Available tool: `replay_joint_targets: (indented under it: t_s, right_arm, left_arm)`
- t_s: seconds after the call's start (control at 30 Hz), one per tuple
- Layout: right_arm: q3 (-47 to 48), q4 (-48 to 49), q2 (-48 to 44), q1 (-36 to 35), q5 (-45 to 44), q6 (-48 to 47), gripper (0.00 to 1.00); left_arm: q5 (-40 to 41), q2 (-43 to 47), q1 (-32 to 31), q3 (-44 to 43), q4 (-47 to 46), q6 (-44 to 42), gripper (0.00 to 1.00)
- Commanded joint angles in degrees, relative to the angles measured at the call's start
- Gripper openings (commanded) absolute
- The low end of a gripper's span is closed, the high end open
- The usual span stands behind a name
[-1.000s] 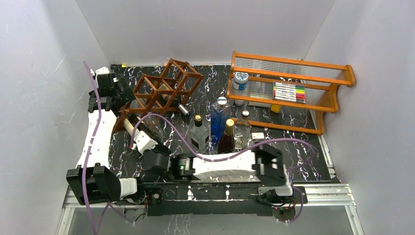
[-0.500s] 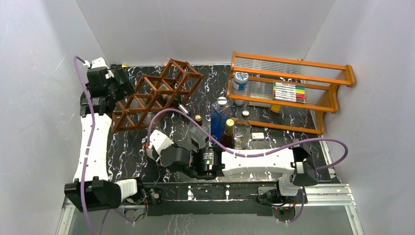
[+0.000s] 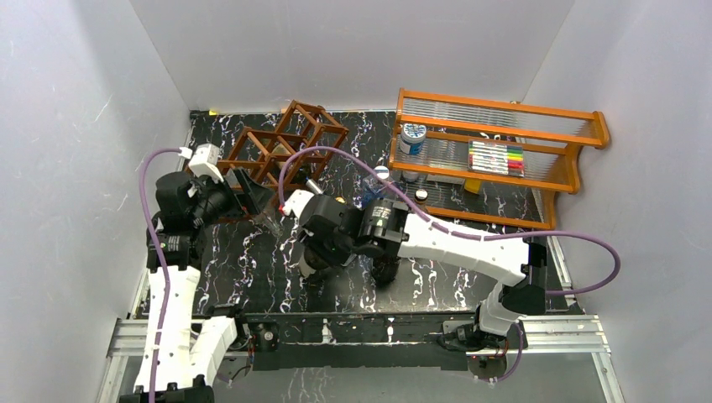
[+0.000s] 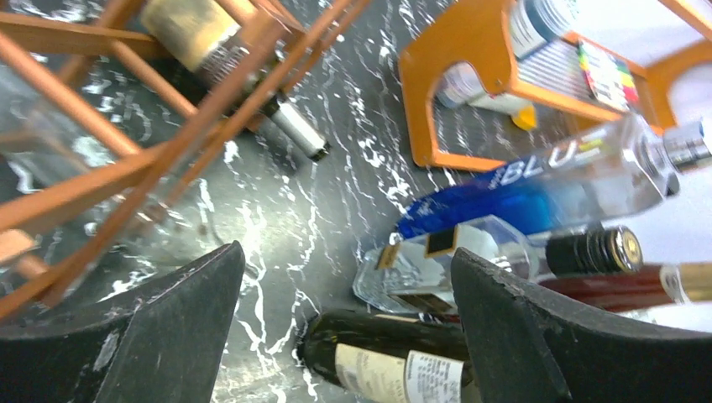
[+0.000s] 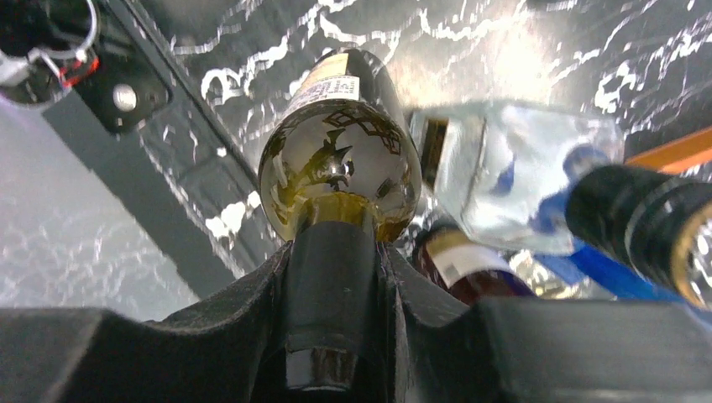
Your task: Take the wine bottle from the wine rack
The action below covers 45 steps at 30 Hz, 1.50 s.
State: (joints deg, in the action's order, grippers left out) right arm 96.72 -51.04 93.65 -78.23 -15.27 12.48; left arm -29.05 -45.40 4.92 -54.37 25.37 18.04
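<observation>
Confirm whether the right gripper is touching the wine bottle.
Touching. The right wrist view shows the right gripper clamped on both sides of the wine bottle at its dark neck, no gap visible.

A robotics lab test cell: plain white panels (image 3: 353, 50) walled in a black marbled bench (image 3: 243, 277), with an aluminium rail (image 3: 571, 336) at its near edge carrying two cabled robot arms (image 3: 458, 248).

White walls (image 3: 353, 50) close in the back and both sides. The surface (image 3: 252, 269) is black with white marble veining, glossy under even light. An orange shelf (image 3: 598, 128) with clear tiers stands back right. A metal rail (image 3: 571, 332) edges the near side.
</observation>
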Motion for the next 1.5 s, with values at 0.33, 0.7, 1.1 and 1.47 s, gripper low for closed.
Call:
replay_joint_targets:
  t_s: [0.33,0.7,1.1,1.47]
  right_arm:
    - [15.4,-21.3,5.8,2.8,4.7,0.7,0.02]
    - [19.6,-21.4,4.8,2.1,-2.7,2.1,0.98]
    - [42.6,-13.9,17.3,-5.4,-14.7,-2.9,0.98]
    - [30.5,19.3,26.1,-5.2,-23.3,-11.4,0.84]
  left_arm:
    - [9.1,-4.0,-1.8,-2.0,7.1,6.4,0.95]
    - [26.3,-10.1,-2.2,-16.0,13.8,0.8,0.98]
    - [28.7,-25.9,6.4,-33.3,17.1,0.2,0.98]
    - [18.9,-27.3,14.4,-28.0,12.7,1.3,0.92]
